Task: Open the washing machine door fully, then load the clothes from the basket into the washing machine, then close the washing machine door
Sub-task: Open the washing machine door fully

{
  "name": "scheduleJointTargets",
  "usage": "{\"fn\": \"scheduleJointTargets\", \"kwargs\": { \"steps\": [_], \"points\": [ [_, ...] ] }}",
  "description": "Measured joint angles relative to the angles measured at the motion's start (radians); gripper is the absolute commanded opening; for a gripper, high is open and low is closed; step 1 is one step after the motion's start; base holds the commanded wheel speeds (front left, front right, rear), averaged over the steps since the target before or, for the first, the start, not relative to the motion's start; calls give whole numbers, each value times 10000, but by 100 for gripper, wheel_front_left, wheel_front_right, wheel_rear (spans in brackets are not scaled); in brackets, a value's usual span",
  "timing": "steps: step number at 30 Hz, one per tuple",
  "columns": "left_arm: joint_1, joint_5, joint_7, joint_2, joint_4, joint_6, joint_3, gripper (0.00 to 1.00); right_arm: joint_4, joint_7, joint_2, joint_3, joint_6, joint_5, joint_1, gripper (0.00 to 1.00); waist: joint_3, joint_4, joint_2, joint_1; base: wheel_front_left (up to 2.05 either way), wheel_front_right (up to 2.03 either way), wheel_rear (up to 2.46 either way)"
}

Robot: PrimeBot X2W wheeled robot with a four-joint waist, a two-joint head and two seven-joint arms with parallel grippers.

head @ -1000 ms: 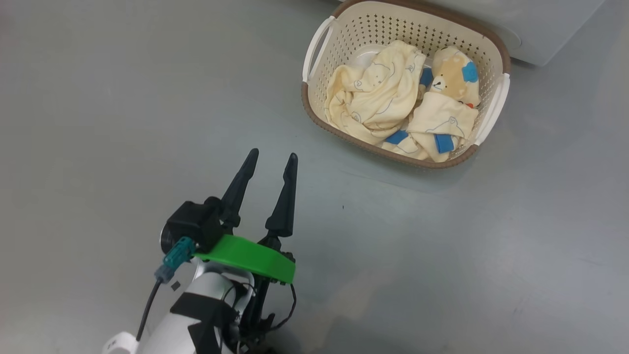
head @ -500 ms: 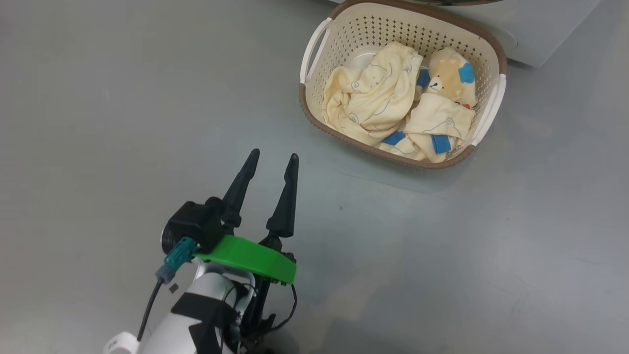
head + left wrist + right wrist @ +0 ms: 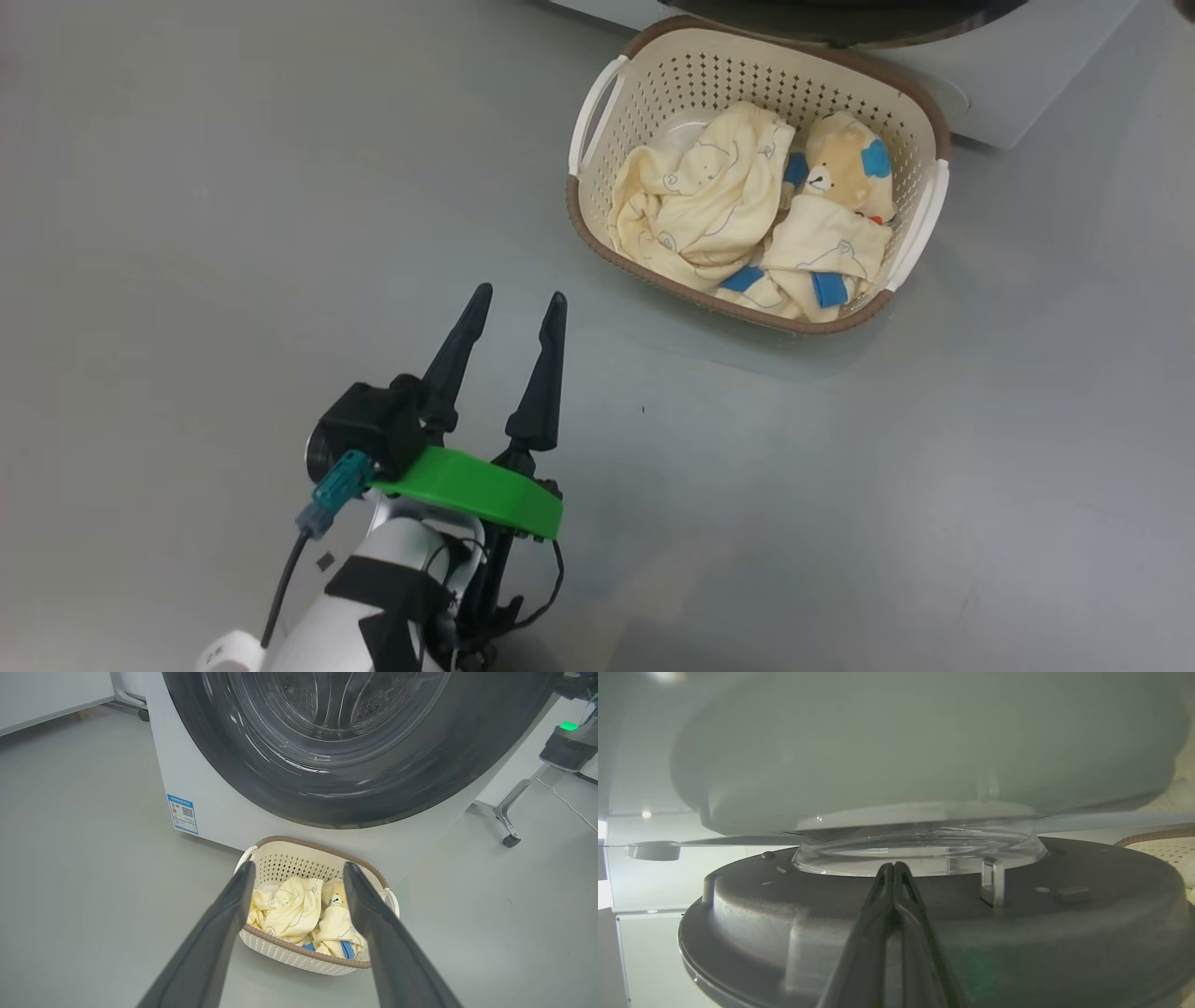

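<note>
The washing machine door (image 3: 840, 14) (image 3: 355, 742) stands ajar from the white washing machine (image 3: 1008, 84) (image 3: 205, 798) (image 3: 924, 742). My right gripper (image 3: 893, 865) is shut and empty in the gap behind the door. Its tips reach the base of the glass bowl on the door's grey inner face (image 3: 1064, 933). The cream basket (image 3: 747, 70) (image 3: 299, 863) (image 3: 1162, 847) sits on the floor just before the machine. It holds the pale yellow clothes (image 3: 700, 201) (image 3: 285, 905). My left gripper (image 3: 519, 295) (image 3: 300, 865) hangs open and empty, short of the basket and pointing at it.
Grey floor spreads to the left of and in front of the basket. A blue label (image 3: 183, 813) is stuck low on the machine's front. A metal leg on a castor (image 3: 509, 840) stands to the machine's right. A latch hook (image 3: 992, 884) juts from the door's inner face.
The door's dark rim has come into the top of the head view. The basket sits a little lower in that view, as the camera shifted. My left gripper has stayed open and still.
</note>
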Motion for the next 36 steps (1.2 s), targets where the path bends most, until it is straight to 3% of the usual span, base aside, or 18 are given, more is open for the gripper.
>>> {"fn": "scheduleJointTargets", "kwargs": {
  "steps": [23, 36],
  "points": [
    [337, 222, 0, 6, 190, -38, 2, 100, -148, 757, 698, -119, 0, 6, 1579, 0, -870, -383, 0, -1, 0, 0, 0],
    [345, 384, 0, 10, 326, -59, 46, 100, -566, 1335, 988, 602, 0, 173, 2262, 0, -1167, -569, 0, -1, 0, 0, 0]
  ]
}}
